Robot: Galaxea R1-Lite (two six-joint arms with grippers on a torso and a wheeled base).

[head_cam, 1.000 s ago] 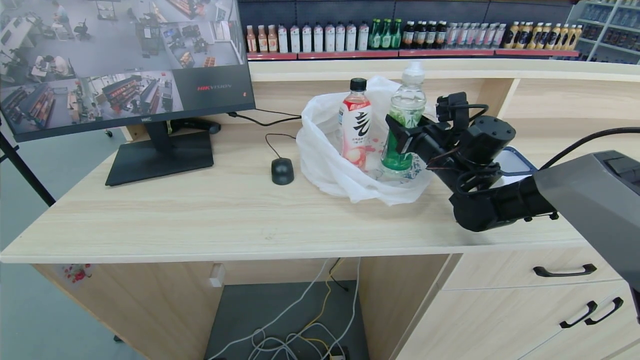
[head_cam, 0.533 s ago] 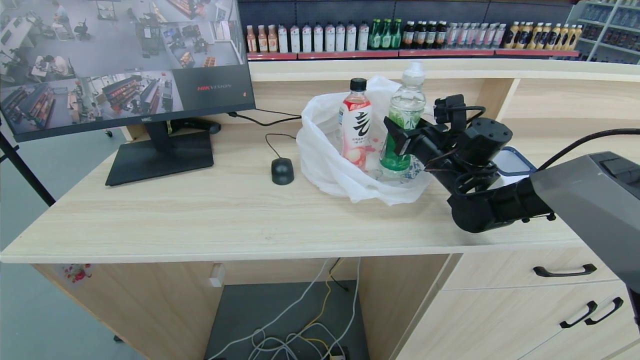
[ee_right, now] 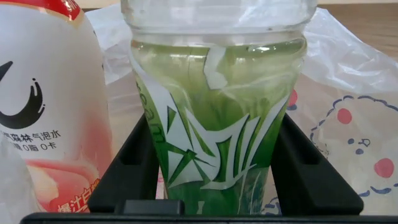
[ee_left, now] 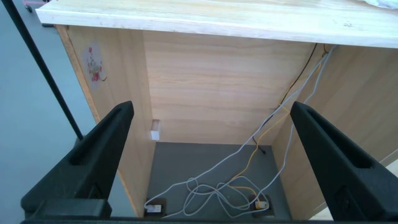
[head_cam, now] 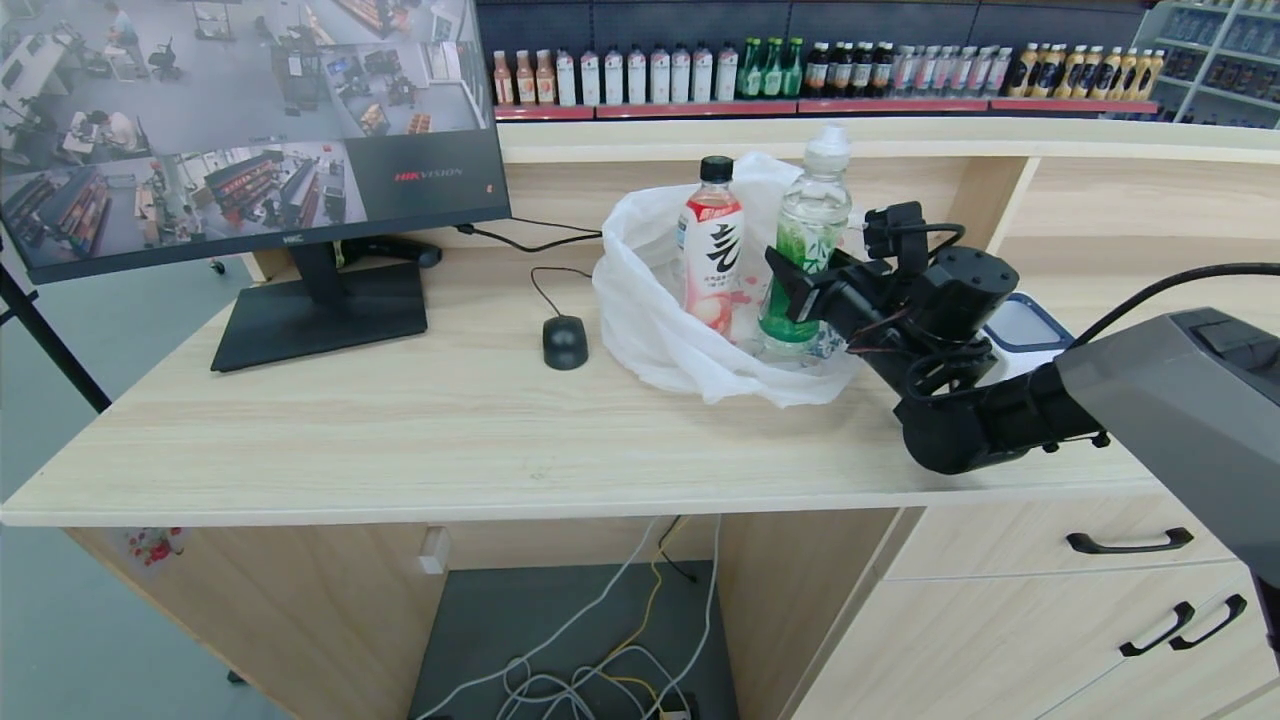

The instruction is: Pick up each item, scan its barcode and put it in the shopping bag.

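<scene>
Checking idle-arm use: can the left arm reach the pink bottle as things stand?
Probably not: the left hand sits open in front of the counter, away from the pink bottle.

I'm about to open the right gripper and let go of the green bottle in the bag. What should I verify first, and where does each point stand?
1. Green bottle inside the mouth of the shopping bag: ok.
2. Green bottle upright: ok.
3. Its base resting on the bag's floor: cannot tell, the bag wall hides it.
4. Gap to the pink bottle beside it: ok, but narrow in the right wrist view.
5. Right gripper shut on the green bottle, one finger on each side: ok.
6. Left gripper open, in front of the counter, away from the bag: ok.
</scene>
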